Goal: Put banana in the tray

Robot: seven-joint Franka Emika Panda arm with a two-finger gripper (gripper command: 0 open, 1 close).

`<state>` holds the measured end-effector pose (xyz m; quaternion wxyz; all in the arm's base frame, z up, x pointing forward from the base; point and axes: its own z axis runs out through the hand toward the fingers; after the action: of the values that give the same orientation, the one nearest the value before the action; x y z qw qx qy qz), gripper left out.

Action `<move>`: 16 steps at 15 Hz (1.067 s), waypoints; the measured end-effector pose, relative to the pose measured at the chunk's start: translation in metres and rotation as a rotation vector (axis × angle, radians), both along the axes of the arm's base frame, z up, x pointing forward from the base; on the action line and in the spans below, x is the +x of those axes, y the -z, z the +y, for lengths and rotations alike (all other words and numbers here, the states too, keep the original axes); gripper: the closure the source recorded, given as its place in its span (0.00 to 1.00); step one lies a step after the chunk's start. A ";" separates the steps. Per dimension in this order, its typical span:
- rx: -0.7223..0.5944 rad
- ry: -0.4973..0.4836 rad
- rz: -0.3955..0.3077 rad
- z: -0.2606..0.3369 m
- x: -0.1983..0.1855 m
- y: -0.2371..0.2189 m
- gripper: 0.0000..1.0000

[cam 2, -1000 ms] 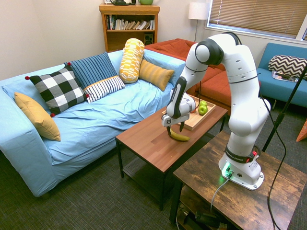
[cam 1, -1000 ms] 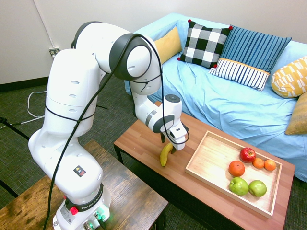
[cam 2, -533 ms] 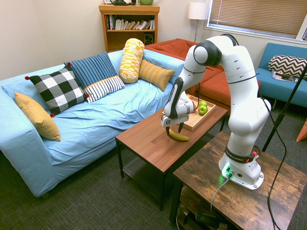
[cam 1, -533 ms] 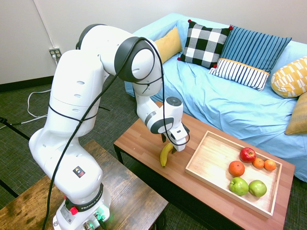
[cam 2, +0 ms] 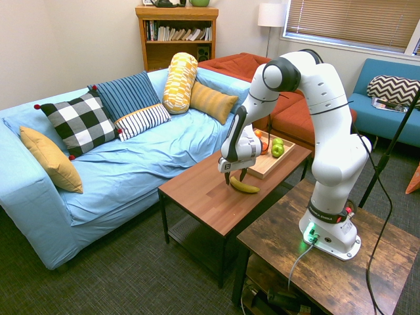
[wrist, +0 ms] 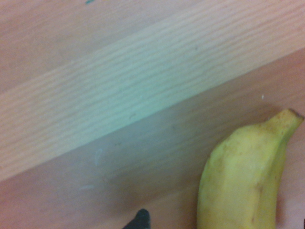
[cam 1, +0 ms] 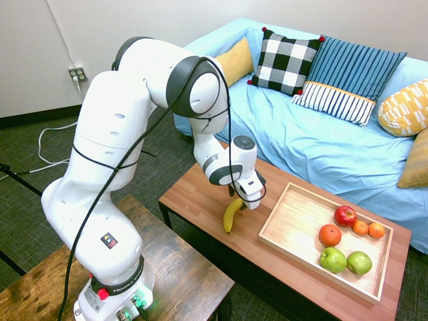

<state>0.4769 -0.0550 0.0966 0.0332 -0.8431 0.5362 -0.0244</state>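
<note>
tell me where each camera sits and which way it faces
First exterior view: high behind the white arm, facing the blue sofa.
Second exterior view: across the room, facing the arm's side and sofa.
Wrist view: looks down at the reddish-brown wooden table; no arm.
All share the curved yellow banana.

place: living room | evidence: blue sofa [cam 2: 125, 157] (cushioned), bookshelf [cam 2: 176, 33], floor lamp [cam 2: 271, 16]
</note>
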 end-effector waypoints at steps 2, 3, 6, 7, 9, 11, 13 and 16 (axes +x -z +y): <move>0.004 -0.003 -0.002 0.004 0.006 0.004 1.00; 0.009 -0.006 0.001 0.008 0.007 0.008 1.00; 0.013 -0.011 0.005 0.015 0.009 0.014 1.00; 0.013 -0.011 0.005 0.013 0.009 0.014 1.00; 0.013 -0.016 0.005 0.012 0.008 0.014 1.00; 0.014 -0.019 0.011 0.010 0.003 0.013 1.00; 0.014 -0.021 0.019 0.005 -0.001 0.006 1.00; 0.001 -0.034 0.019 -0.012 0.003 -0.029 1.00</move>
<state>0.4802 -0.0667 0.1261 0.0288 -0.8522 0.5221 -0.0158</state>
